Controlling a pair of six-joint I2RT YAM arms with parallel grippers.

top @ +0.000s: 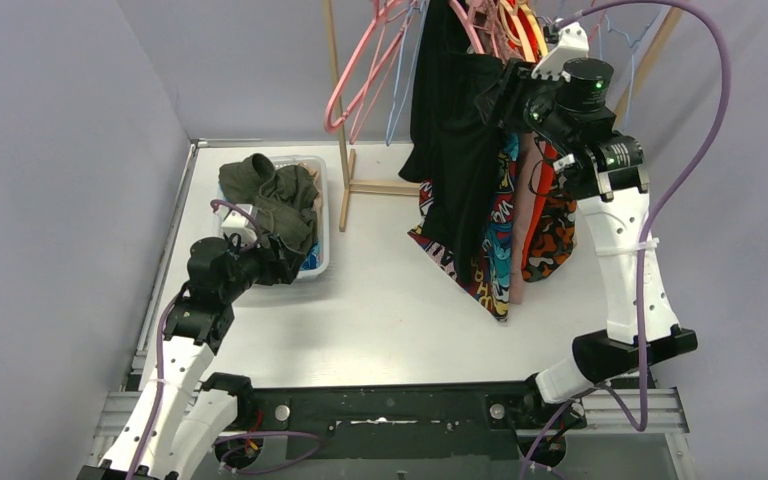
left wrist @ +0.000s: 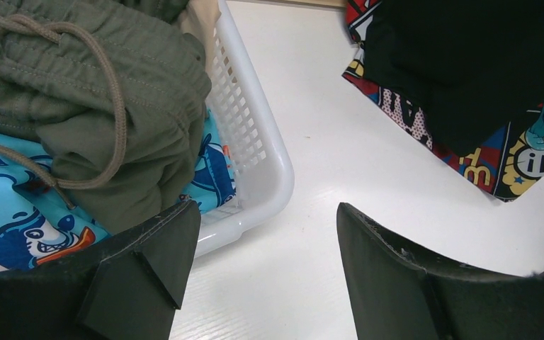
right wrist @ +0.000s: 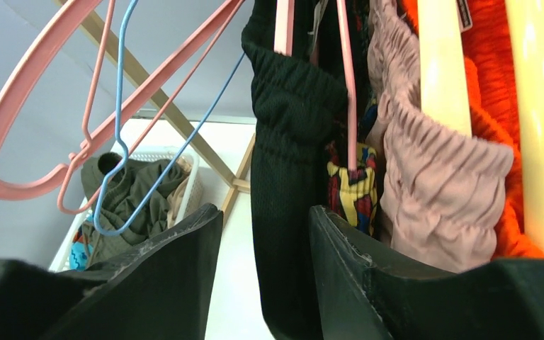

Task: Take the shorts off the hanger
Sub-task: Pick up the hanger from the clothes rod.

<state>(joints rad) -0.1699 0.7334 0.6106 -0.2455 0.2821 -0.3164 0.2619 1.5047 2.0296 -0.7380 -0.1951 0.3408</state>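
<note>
Currently: black shorts point(right wrist: 287, 177), fine mesh knit w/ gathered elastic waist, hang on the wooden rack point(top: 340, 120) at the table's point(top: 390, 310) far side. Right gripper point(right wrist: 265, 212) straddles them below the waistband, jaws apart, a gap showing beside one finger, so not clamped. Adjacent on the rail: comic-print shorts point(right wrist: 354, 191), dusty pink shorts point(right wrist: 432, 184) w/ ruched waist, and orange shorts point(right wrist: 485, 64), fuzzy, partly behind cream hanger arms point(right wrist: 538, 127). Empty pink hangers point(right wrist: 14, 134) and a blue wire hanger point(right wrist: 117, 127) hang nearby. White lattice basket point(left wrist: 255, 142) holds olive shorts point(left wrist: 113, 85) w/ cord drawstring, over teal shark-print shorts point(left wrist: 14, 227). Left gripper point(left wrist: 268, 209) at the basket's corner, jaws spread, nothing btwn. Hanger hooks cut off at the frame tops.
</note>
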